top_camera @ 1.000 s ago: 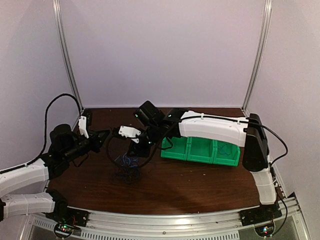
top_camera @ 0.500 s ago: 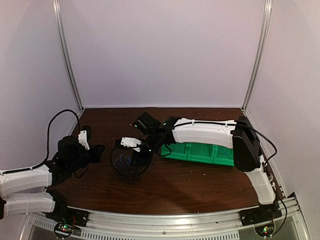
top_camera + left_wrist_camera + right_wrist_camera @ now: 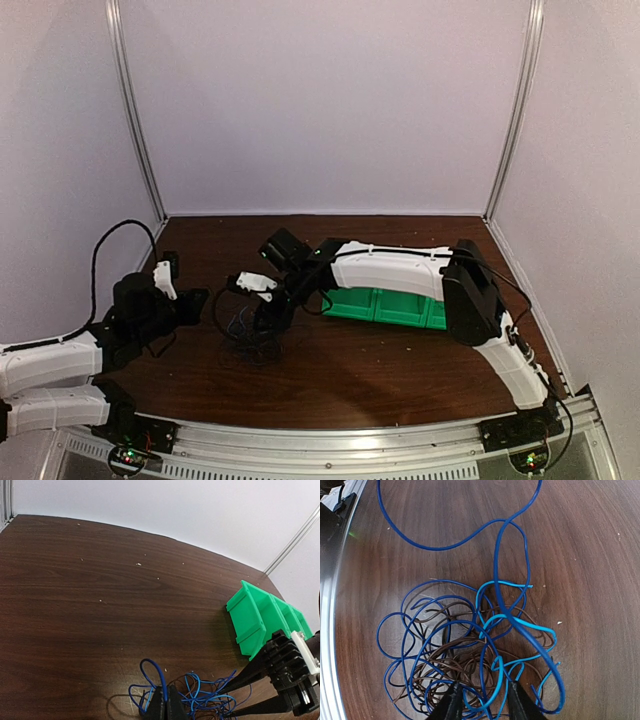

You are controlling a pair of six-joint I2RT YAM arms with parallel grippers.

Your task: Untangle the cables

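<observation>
From where I stand, each arm is smooth white plastic shells linked by chunky black joint housings. The left arm [image 3: 50,365] shows two white segments and a rounded black wrist block, with a thick black cable [image 3: 98,248] sprouting from it. The right arm [image 3: 390,268] has a long white forearm shell, a thin black cable along its top and a big black elbow housing [image 3: 468,300]. The left tool [image 3: 165,695] ends in two narrow, tapered black fingers. The right tool [image 3: 484,690] has similar black fingers, a ribbed black body and a white plate on its side. Small green and red lights glow at the left base [image 3: 125,458] and the right base [image 3: 530,460].
</observation>
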